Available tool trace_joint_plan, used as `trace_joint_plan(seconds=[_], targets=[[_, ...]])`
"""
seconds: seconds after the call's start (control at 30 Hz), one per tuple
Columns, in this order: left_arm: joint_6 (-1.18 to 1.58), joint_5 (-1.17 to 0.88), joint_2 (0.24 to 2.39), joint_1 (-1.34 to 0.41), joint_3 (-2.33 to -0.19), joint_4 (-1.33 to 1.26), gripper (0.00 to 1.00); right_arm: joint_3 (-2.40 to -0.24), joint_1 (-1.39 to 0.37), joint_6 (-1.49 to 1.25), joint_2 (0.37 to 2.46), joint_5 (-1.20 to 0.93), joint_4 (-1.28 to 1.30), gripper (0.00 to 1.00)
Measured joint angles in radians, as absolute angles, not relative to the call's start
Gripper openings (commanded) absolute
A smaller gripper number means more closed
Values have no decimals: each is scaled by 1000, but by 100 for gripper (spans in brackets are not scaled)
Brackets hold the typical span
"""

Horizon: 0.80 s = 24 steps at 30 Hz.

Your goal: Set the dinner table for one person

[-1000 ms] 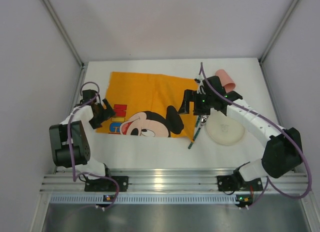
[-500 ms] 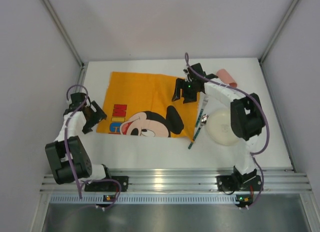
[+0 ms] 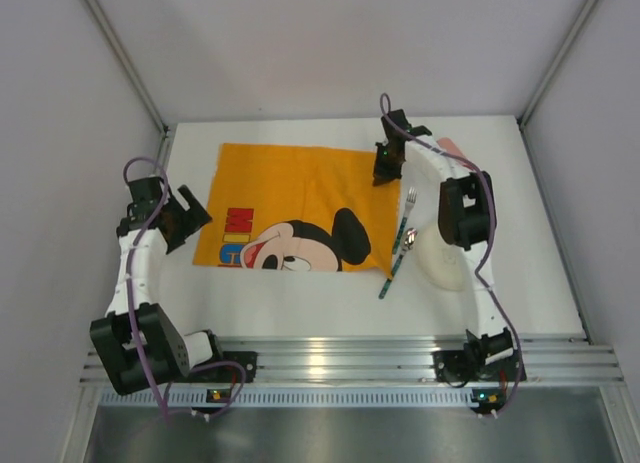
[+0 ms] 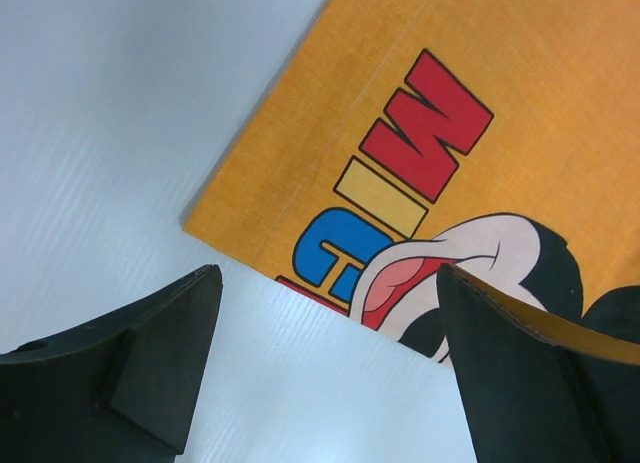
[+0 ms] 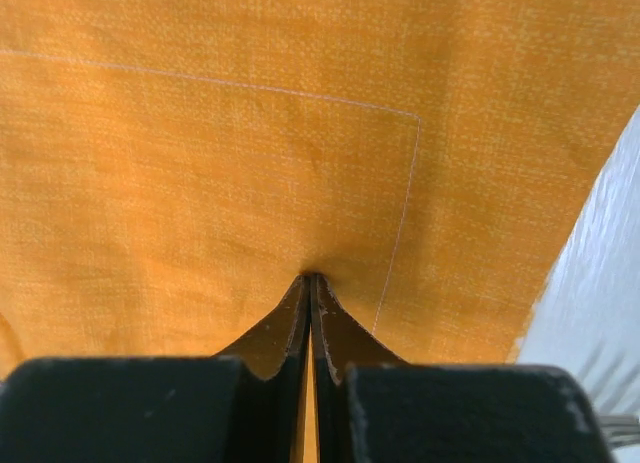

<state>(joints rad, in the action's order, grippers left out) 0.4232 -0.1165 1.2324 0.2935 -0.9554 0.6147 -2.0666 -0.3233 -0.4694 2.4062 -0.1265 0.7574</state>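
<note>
The dinner table (image 3: 300,308) is a plain white top. On it lies an orange Mickey Mouse placemat (image 3: 290,188), its right edge rumpled. My right gripper (image 3: 385,166) is at the mat's far right corner, shut, and in the right wrist view its tips (image 5: 310,279) pinch a pucker of the orange cloth (image 5: 250,133). My left gripper (image 3: 185,218) hovers open just off the mat's near left corner. In the left wrist view its fingers (image 4: 328,283) frame bare table (image 4: 100,103) and the edge of the mat (image 4: 470,83), holding nothing.
A fork (image 3: 408,215) and a green-handled utensil (image 3: 390,273) lie along the mat's right edge. A white plate (image 3: 445,263) sits just right of them, partly under the right arm. A pink cup (image 3: 452,147) peeks out behind that arm. An aluminium rail (image 3: 330,363) runs along the near edge.
My right gripper moved from beside the plate to the mat's far right corner and shut on the cloth. The left arm rose higher above the table, still open.
</note>
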Motion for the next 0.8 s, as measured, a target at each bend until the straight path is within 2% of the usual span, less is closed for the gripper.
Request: trace_joint_plan(seconds=[0.13, 0.37, 0.5, 0.63, 0.8], targets=[[435, -154, 1237, 294, -892, 591, 93, -2230, -324, -447, 2495, -93, 818, 1], [475, -269, 1354, 276, -871, 445, 94, -2384, -315, -421, 2580, -84, 845, 8], [496, -303, 1466, 221, -888, 344, 94, -2423, -309, -402, 2602, -103, 832, 17], [543, -339, 1596, 163, -939, 239, 94, -2426, -305, -380, 2603, -143, 825, 16], [577, -342, 1785, 72, -1085, 178, 93, -2183, -303, -377, 2444, -194, 767, 15]])
